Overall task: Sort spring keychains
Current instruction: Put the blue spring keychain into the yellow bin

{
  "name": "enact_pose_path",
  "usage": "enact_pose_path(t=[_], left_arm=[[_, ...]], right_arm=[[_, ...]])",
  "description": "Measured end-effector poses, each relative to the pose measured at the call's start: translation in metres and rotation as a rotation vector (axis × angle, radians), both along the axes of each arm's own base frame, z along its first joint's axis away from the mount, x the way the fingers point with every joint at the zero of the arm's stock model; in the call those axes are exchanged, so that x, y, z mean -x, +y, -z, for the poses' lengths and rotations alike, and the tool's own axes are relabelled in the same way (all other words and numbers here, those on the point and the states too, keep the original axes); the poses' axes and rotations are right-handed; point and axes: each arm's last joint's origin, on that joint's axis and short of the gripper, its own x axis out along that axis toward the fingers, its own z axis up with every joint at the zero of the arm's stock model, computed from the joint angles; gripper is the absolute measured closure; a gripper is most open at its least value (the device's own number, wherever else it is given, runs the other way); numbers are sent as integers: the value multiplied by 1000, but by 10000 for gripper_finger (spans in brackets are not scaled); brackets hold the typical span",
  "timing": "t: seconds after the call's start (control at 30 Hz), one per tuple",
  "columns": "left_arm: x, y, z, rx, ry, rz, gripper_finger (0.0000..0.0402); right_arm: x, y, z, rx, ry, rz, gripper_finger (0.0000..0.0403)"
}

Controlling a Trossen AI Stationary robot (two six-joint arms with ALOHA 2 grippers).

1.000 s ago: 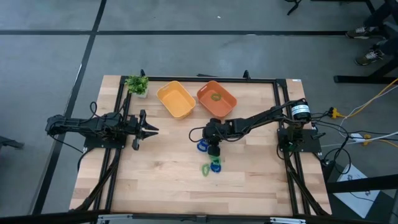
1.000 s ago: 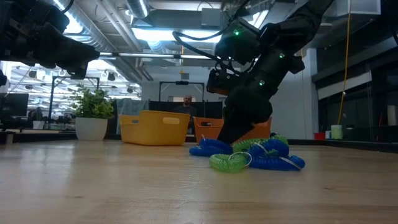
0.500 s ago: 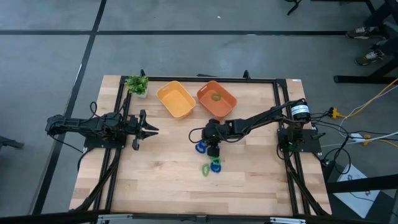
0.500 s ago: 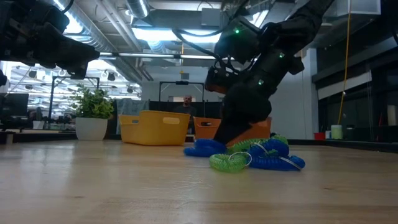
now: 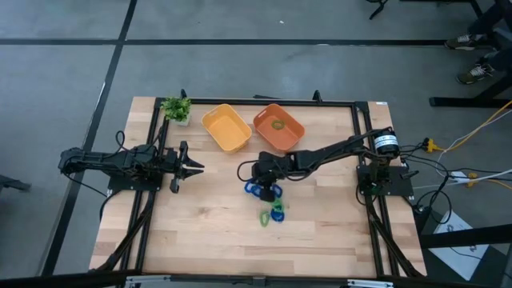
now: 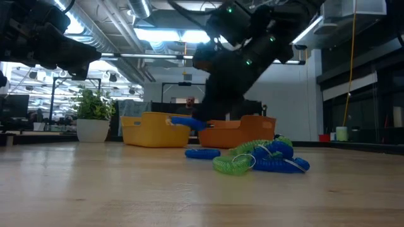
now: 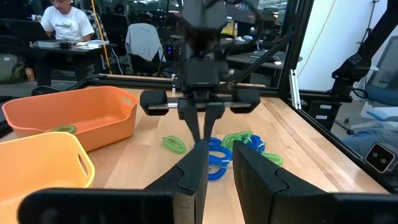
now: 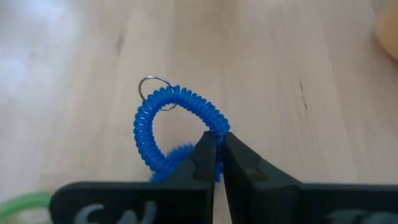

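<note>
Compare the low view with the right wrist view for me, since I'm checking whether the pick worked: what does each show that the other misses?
Only the low view shows both trays, the plant and the whole remaining pile of keychains on the table. Only the right wrist view shows the metal ring on the blue keychain. Both show the right gripper shut on that blue keychain, lifted off the wood.
</note>
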Motion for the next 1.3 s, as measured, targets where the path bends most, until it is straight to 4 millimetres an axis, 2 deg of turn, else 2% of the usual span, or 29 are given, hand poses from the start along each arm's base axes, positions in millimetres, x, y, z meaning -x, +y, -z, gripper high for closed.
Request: enact_pose_path(t=[0.73,1.07,1.3], left_arm=[[0,0,0,0,0,0,332],[0,0,0,0,0,0,332],[0,0,0,0,0,0,333]], right_arm=[[-37,21,-79,21,-285,-217,386],[-39,21,-83,20,-313,-213,386],[-41,9,-86,62,-342,-169,386]])
